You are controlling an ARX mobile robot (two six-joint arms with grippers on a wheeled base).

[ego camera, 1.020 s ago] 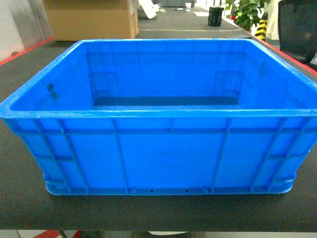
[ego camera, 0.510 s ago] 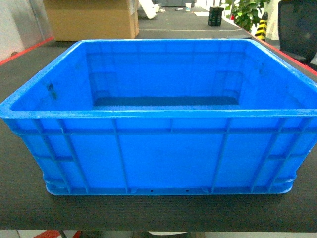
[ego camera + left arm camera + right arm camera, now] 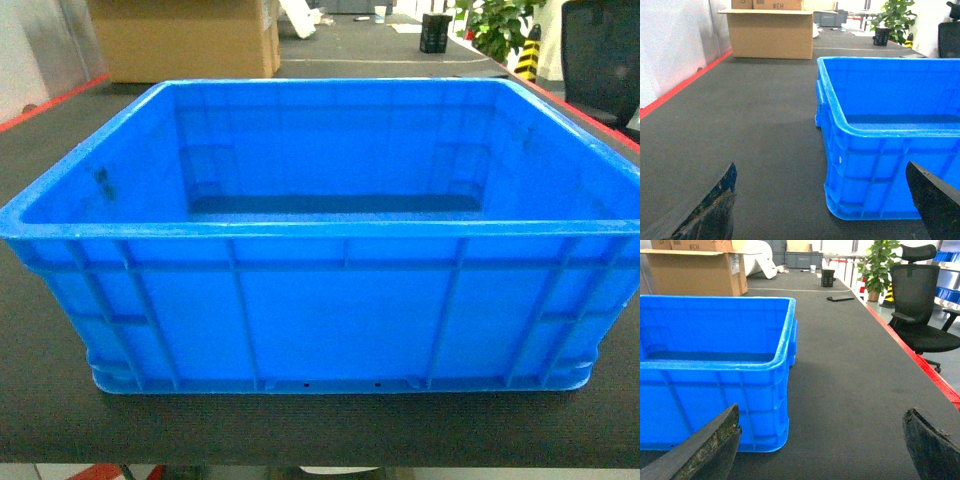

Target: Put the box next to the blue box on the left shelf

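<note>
At the far left of the head view a red stripe point(image 3: 55, 100) runs along the edge of the dark bench point(image 3: 300, 425), and a cardboard carton point(image 3: 185, 38) sits in the upper left of the frame. Filling the middle of that view is the box point(image 3: 340, 320), a bright blue plastic crate standing upright on the bench with its ribbed long side facing the camera, its thick rim level and two small slots at its base edge; its inside holds nothing that shows. A potted plant point(image 3: 497, 25) and a black office chair point(image 3: 600, 60) stand in the upper right. In the left wrist view the left end effector point(image 3: 827, 202) is spread wide, one worn dark finger at the lower left of the frame over bare bench and the other at the lower right in front of the crate's corner, gripping nothing. In the right wrist view the right end effector point(image 3: 825, 442) is likewise released, its left finger low in front of the crate's near right corner and its right finger at the lower right over the bench.
</note>
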